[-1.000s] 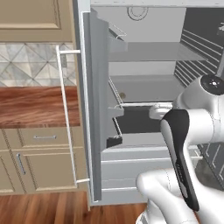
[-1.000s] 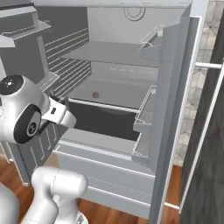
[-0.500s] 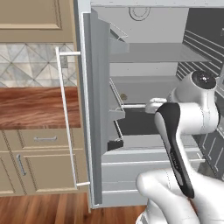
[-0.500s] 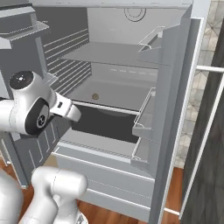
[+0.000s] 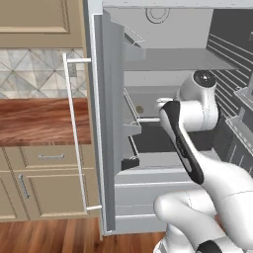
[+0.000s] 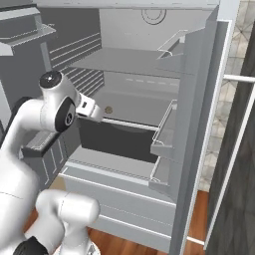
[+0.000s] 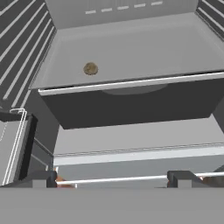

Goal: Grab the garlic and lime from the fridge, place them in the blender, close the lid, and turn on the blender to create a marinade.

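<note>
The fridge (image 5: pixel 106 148) stands with its doors swung wide, wire racks and grey shelves showing inside (image 6: pixel 129 62). A small round tan-brown thing, the garlic by its look (image 7: pixel 90 68), lies alone on the middle shelf (image 7: pixel 144 48), left of centre; it also shows as a speck (image 5: pixel 140 109) (image 6: pixel 108 109). My gripper (image 7: pixel 113 178) is open with nothing between its fingers, held in front of the shelf's edge, short of the garlic (image 6: pixel 95 112). The lime, blender and lid are out of view.
A dark drawer front (image 7: pixel 131 107) sits under the middle shelf, with a pale ledge below it. Door bins (image 6: pixel 164 142) jut in at the right, a wire bin (image 7: pixel 17 144) at the left. A wooden counter (image 5: pixel 44 121) and beige cabinets (image 5: pixel 39 188) lie left of the fridge.
The arm has risen and reached further into the fridge, bringing the hand up to the middle shelf. The jaws stayed wide open.
</note>
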Available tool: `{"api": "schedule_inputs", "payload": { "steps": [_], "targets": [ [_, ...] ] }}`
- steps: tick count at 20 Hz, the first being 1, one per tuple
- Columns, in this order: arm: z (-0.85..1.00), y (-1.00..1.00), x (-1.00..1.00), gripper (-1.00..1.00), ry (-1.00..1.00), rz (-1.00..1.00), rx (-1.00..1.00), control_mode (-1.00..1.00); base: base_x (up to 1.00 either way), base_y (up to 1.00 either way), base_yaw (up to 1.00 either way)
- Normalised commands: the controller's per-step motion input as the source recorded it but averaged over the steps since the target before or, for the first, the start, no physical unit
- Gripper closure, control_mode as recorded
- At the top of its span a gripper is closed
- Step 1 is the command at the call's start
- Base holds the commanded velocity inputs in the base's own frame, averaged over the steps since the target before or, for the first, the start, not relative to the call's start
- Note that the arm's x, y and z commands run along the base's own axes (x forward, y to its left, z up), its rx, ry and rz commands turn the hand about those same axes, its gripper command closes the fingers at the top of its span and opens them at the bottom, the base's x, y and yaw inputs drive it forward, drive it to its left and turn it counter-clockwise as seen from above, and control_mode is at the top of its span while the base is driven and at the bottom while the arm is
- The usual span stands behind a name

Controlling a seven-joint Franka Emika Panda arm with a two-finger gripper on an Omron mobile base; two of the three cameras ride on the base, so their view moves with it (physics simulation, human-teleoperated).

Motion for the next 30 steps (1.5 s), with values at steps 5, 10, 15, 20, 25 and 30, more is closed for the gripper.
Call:
{"api": "schedule_inputs", "payload": {
  "steps": [5,10,15,20,25,30],
  "targets": [
    [-0.21,-0.1,0.7,-1.0,0.03,0.1,0.0,-1.0,0.0,0.0,0.0],
    [-0.15,0.0,0.62,-1.0,0.0,0.11,0.0,-1.0,0.0,0.0,0.0],
    [-0.51,0.15,0.44,-1.0,0.03,0.05,-0.05,-1.0,0.0,0.0,0.0],
    [-0.42,0.23,0.48,-1.0,0.03,0.0,-0.02,-1.0,0.0,0.0,0.0],
    [-0.17,0.13,0.65,-1.0,0.0,0.0,0.0,-1.0,0.0,0.0,0.0],
    [-0.03,0.01,0.56,-1.0,0.0,0.0,0.0,-1.0,0.0,0.0,0.0]
  ]
}}
